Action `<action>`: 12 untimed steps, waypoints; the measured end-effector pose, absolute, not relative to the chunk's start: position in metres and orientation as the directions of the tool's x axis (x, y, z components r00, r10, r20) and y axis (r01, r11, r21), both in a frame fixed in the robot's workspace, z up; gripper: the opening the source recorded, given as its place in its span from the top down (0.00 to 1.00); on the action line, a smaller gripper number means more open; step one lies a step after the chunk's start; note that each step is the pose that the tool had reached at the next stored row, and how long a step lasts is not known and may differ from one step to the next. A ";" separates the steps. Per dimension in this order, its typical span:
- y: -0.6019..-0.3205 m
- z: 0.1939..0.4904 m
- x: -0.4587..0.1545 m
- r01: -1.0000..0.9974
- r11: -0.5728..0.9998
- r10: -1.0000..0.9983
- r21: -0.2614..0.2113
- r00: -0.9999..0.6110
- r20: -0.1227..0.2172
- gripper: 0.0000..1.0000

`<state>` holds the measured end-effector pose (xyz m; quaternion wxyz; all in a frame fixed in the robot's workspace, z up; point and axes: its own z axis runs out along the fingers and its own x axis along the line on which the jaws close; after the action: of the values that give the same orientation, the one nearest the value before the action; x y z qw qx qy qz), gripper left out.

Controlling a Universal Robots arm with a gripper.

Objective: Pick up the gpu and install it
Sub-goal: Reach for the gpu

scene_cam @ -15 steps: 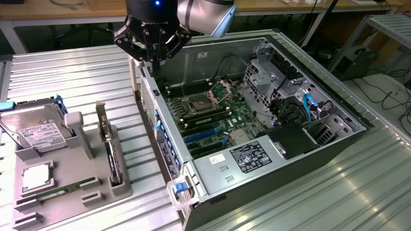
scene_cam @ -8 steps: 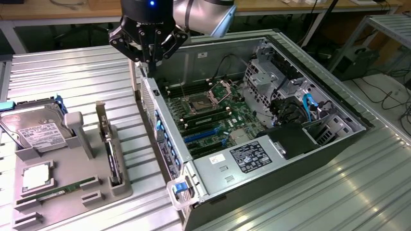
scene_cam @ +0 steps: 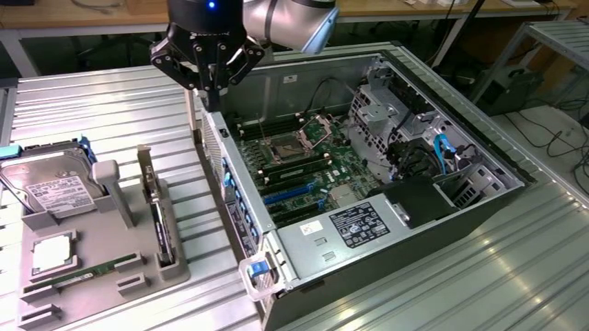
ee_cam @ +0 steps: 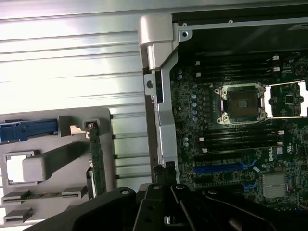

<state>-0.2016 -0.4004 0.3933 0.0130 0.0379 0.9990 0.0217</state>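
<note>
Exterior view: my end effector (scene_cam: pixel 212 103) hangs up in the air over the far end of the open computer case (scene_cam: pixel 308 245), right above the case wall that faces the grey holder (scene_cam: pixel 129 241). My two fingers are clenched tight together. There is nothing between them, so I am holding nothing.

The gpu (scene_cam: pixel 161 227) is not in my grip. It stands on its thin edge in a slot of the grey holder, on the side of the holder nearest the case. The holder sits on the worktop (scene_cam: pixel 110 110), close to the worktop's edge on the exterior view's left and toward the near corner. In the wrist view I see the gpu as a thin green strip standing in that same slot, with bare worktop between it and the case.

A hard drive (scene_cam: pixel 51 183), a small square chip (scene_cam: pixel 54 252) and a thin memory stick (scene_cam: pixel 87 274) also sit in the holder.

The case lies open with its big board showing. The blue slots (scene_cam: pixel 290 193) on the board have no card in them.

So I think the job has hardly begun. The gpu is not picked up yet and not put in yet. Both the lifting and the fitting are left to do.
</note>
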 end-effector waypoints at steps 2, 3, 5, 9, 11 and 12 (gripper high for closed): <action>-0.401 0.393 -0.203 0.075 0.996 0.076 0.044 -0.997 -0.024 0.89; -0.401 0.393 -0.204 0.075 0.996 0.076 0.044 -0.997 -0.024 0.89; -0.401 0.393 -0.206 0.075 0.996 0.076 0.044 -0.997 -0.024 0.89; -0.401 0.393 -0.211 0.075 0.996 0.076 0.044 -0.997 -0.024 0.89; -0.402 0.393 -0.213 0.075 0.996 0.076 0.044 -0.997 -0.024 0.89; -0.402 0.393 -0.214 0.075 0.996 0.076 0.044 -0.997 -0.024 0.89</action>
<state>-0.2140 -0.4023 0.3932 0.0131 0.0378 0.9990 0.0217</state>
